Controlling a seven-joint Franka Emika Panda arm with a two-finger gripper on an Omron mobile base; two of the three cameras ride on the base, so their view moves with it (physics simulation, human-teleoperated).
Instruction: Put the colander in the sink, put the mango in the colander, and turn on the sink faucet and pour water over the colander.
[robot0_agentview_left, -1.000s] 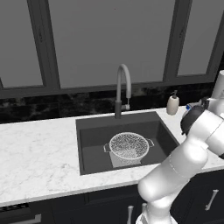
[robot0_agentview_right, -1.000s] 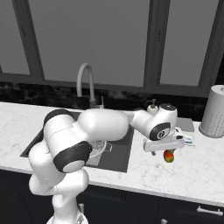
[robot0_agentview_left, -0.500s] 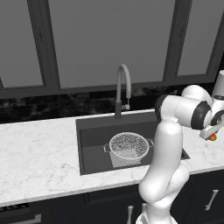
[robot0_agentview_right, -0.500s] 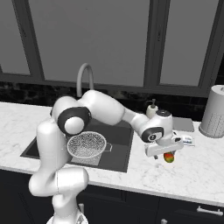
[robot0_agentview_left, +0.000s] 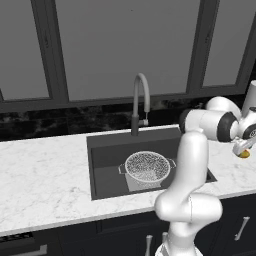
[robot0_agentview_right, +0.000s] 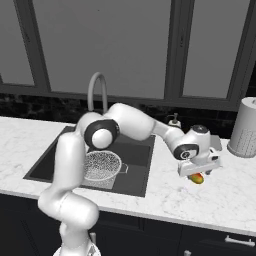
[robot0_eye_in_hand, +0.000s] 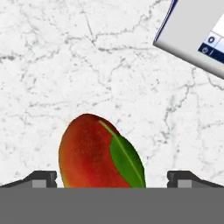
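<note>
Colander (robot0_agentview_left: 147, 167) sits in sink (robot0_agentview_left: 107, 165), left half of scene, under gooseneck faucet (robot0_agentview_left: 140, 102); no water running.

Arm reaches right over marble counter (robot0_agentview_right: 165, 192).

Gripper (robot0_agentview_right: 199, 172) hovers just above mango (robot0_agentview_right: 197, 178), jaws spread wide, nothing held. Hand view: mango (robot0_eye_in_hand: 100, 154) between fingertips (robot0_eye_in_hand: 43, 179), slightly left of centre.

Step judged: mango pickup. Advice: descend straight, nudge to centre fruit, close across narrow width, squeeze gently, as oval skin may slip. White-blue box (robot0_eye_in_hand: 197, 33) nearby, keep clear.
</note>
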